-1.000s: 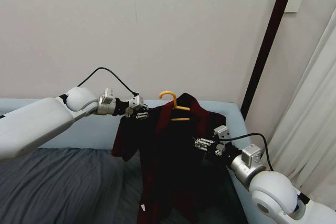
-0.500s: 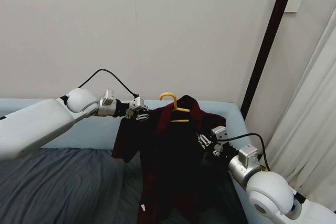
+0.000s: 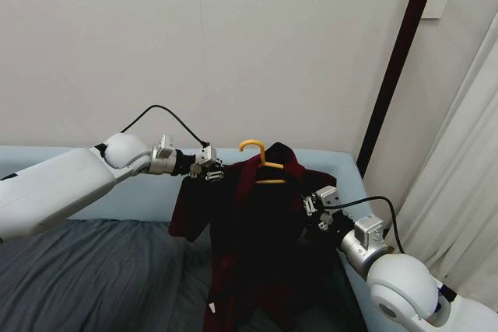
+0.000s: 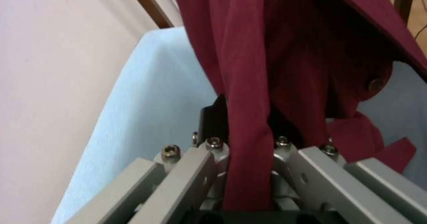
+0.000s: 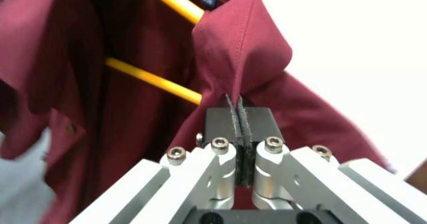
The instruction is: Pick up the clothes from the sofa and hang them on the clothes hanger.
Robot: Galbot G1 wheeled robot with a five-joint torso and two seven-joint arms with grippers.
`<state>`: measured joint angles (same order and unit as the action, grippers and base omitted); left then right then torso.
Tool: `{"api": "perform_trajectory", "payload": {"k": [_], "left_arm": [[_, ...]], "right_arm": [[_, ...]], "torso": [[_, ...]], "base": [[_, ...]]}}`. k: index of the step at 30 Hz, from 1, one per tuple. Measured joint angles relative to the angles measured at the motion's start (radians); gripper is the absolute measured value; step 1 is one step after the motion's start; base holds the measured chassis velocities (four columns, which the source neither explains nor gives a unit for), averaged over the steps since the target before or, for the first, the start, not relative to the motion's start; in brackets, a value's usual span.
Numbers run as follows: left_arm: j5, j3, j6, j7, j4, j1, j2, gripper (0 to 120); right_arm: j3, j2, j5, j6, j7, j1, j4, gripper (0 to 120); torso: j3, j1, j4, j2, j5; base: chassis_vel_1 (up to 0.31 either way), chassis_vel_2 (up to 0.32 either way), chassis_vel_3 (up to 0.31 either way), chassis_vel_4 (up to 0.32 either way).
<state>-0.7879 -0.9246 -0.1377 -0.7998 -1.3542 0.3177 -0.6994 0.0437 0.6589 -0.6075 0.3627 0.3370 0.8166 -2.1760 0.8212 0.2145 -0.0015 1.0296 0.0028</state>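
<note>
Holding a dark red button-up cloth shirt (image 3: 257, 246) up over the pale blue sofa (image 3: 342, 167), lower part resting on the grey seat cushion (image 3: 78, 270). Draped over a yellow plastic hanger (image 3: 253, 148), hook upward at the collar. Gripping with the left claw (image 3: 212, 172) at the shoulder on the robot's left, clamped onto a thick fold of red fabric. Pinching with the right claw (image 3: 311, 206) lower on the opposite side, fingers (image 5: 220, 121) pressed together on a thin edge of cloth, near the hanger's yellow bar. Standing off to the right, well apart from the hanger, a dark upright rack pole (image 3: 397, 60).
</note>
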Motion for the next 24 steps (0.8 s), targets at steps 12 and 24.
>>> {"api": "perform_trajectory", "payload": {"k": [12,24], "left_arm": [[0.056,-0.011,0.028,0.057,0.035,-0.008,-0.077,2],[-0.020,-0.055,0.082,0.124,0.071,0.014,-0.188,2]], "right_arm": [[0.028,-0.106,0.313,0.155,-0.030,-0.035,-0.040,0],[0.047,-0.106,0.425,0.277,-0.017,-0.047,-0.036,0]], "torso": [[0.000,0.000,-0.0003,0.000,-0.0001],[0.000,0.000,-0.0004,0.000,0.0003]], "base": [[0.000,0.000,0.000,0.000],[0.000,0.000,0.000,0.000]]}}
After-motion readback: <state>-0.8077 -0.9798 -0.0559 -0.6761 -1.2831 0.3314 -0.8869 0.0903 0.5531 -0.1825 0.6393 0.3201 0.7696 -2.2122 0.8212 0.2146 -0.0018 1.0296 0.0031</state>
